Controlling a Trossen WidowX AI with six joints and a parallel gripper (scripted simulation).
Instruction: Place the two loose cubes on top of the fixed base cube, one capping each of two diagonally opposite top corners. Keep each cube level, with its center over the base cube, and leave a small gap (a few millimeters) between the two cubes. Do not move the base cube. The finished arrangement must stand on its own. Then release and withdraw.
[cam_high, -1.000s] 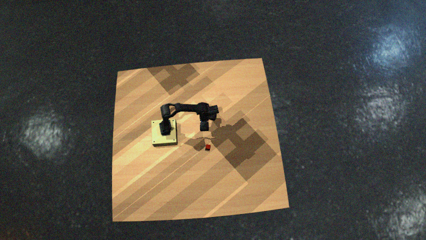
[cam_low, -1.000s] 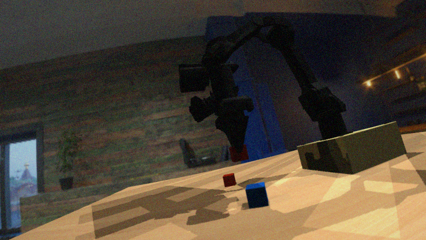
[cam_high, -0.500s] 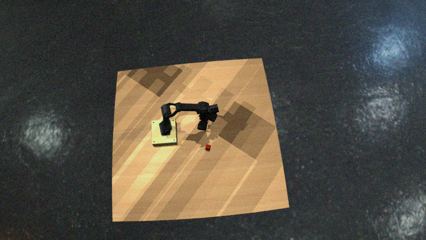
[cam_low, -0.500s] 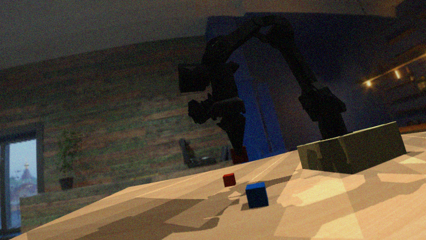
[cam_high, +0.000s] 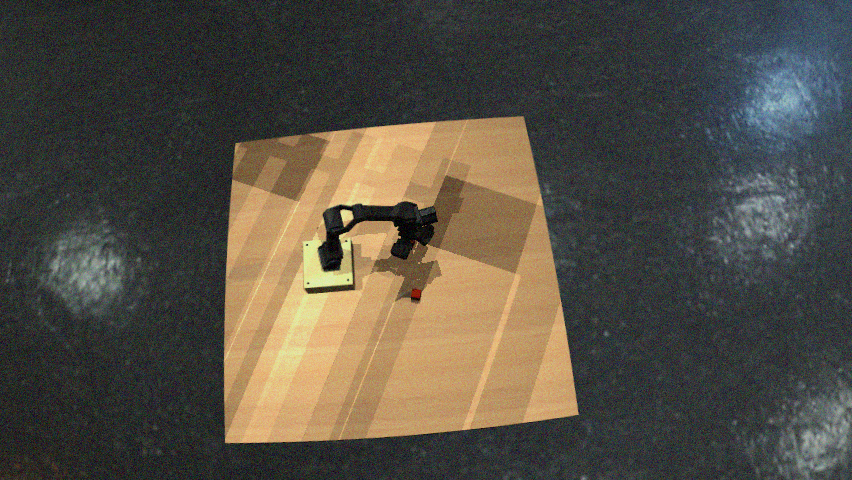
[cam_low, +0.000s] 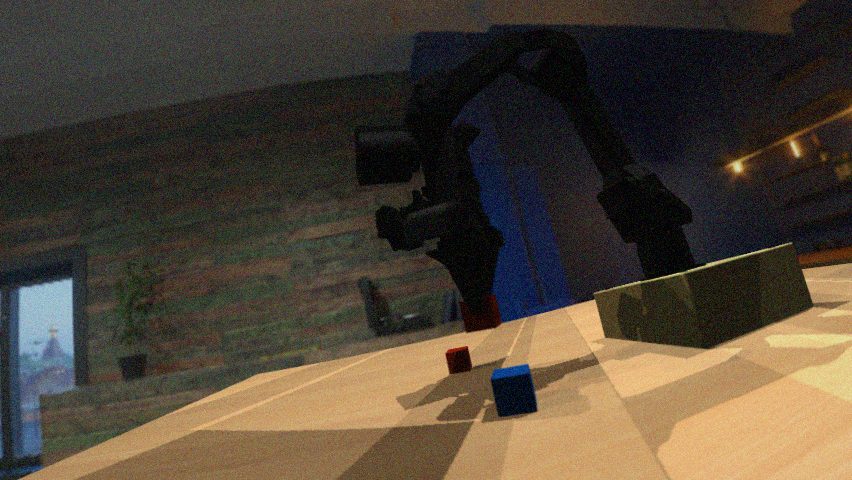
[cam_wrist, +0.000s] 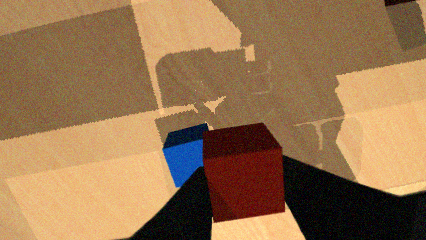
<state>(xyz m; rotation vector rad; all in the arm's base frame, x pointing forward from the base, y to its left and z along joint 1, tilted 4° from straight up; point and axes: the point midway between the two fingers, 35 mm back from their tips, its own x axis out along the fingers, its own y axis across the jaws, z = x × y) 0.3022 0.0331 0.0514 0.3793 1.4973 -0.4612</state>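
Item: red cube, pinched in the jaws, carried above the blue base cube near the surface's middle. Second red cube loose on the surface nearby. Neither corner capped yet.

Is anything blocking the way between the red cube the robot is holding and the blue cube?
Nothing visible does. The gripper holds the red cube in the air, and the blue cube sits uncovered on the table just beyond it.
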